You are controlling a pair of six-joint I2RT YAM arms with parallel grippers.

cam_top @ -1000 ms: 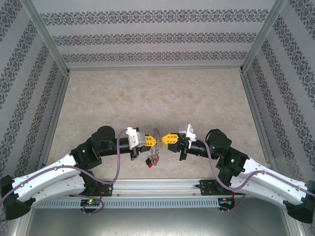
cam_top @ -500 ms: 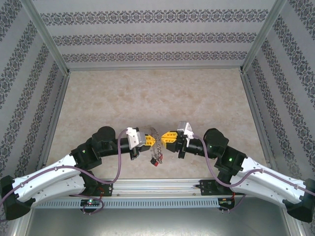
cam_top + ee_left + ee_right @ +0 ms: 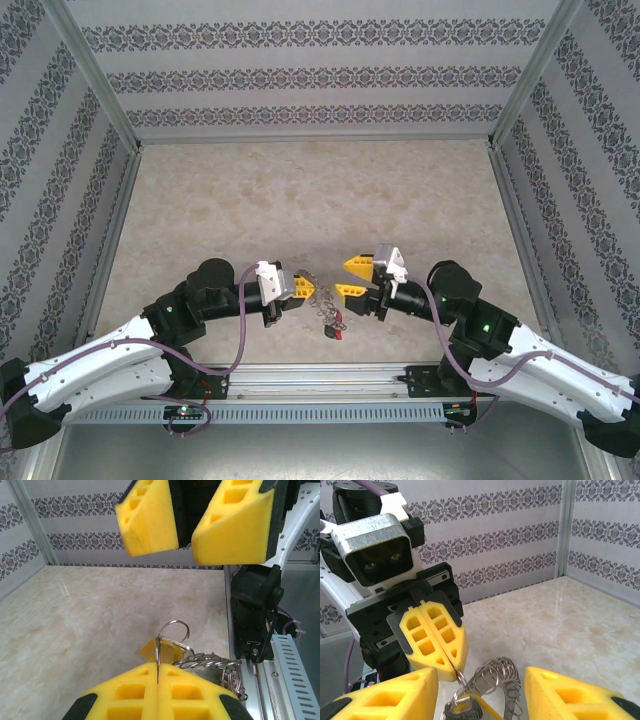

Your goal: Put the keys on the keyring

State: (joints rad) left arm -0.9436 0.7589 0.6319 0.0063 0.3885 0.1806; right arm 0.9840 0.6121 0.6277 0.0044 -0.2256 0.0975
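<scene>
- Since a second ago your right tool point(image 3: 353, 278) has gone from pressed together at the ring's side to spread, and it has drawn back a little toward its own arm.
- The keyring point(image 3: 320, 293) stood upright between the two tools then. Now it sags lower and leans toward the right tool.
- The keys point(image 3: 332, 327) have swung with it, from under the left tool to a spot nearer the middle.
- Your left tool point(image 3: 300, 288) stays pressed together, pinching the keyring's thin wire right at its fingertips.
- The ring hangs just short of the right tool's spread fingers, and neither finger touches it.
- The keys dangle off the ring near the metal rail point(image 3: 320, 378) at the bench's near edge. You cannot tell whether they touch the surface.
- Beyond both tools the bench point(image 3: 300, 190) runs wide toward the far patterned walls point(image 3: 320, 75), with slim metal posts at the corners.
- The ring is a silvery coil of wire with a scalloped outline and a plain hooked loop at the pinched end.
- One key has a flat yellow head, seen close at both wrists, and another shows red from above.
- The tool fingers are yellow wedges with square open cells, and the bench is glossy, marbled beige.
</scene>
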